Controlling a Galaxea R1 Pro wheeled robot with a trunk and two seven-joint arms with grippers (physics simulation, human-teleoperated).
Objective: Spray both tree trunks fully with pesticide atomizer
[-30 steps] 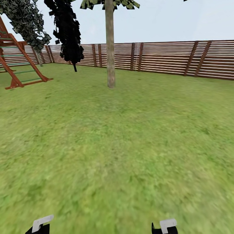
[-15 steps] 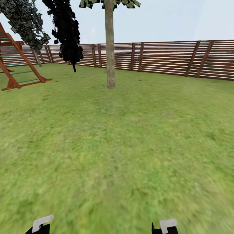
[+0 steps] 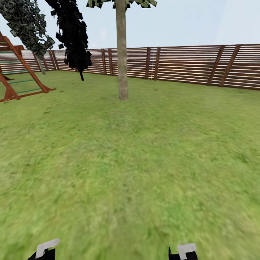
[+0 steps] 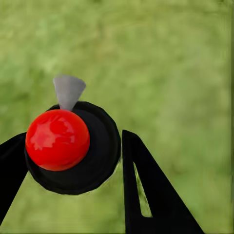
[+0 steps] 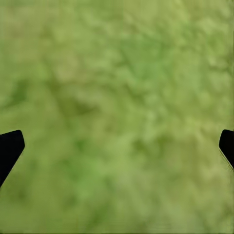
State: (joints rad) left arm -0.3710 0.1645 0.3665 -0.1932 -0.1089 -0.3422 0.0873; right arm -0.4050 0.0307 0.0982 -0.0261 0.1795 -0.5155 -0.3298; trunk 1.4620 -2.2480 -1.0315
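**A:** What did the head camera take in?

**B:** A wide lawn (image 3: pixel 137 162) of blotchy green grass ran to a brown slatted wooden fence (image 3: pixel 187 65). One thick, bare grey-brown tree trunk (image 3: pixel 122 54) stood upright in the middle distance, well apart from the robot. A slimmer dark-leaved tree (image 3: pixel 74 32) was behind it, to its left, and a red-brown climbing frame (image 3: pixel 18 76) sat at the left edge.

**A:** Where was the atomizer?

**B:** In the left gripper (image 4: pixel 73 165). Its black fingers (image 4: pixel 146 190) were closed around the pesticide atomizer (image 4: pixel 73 146), a round black body with a glossy red top and a grey nozzle, above the grass.

**A:** And the right one?

**B:** The right gripper (image 5: pixel 117 146) was spread wide, holding nothing, its fingertips (image 5: pixel 9 146) at opposite edges of the wrist view over blurred grass.
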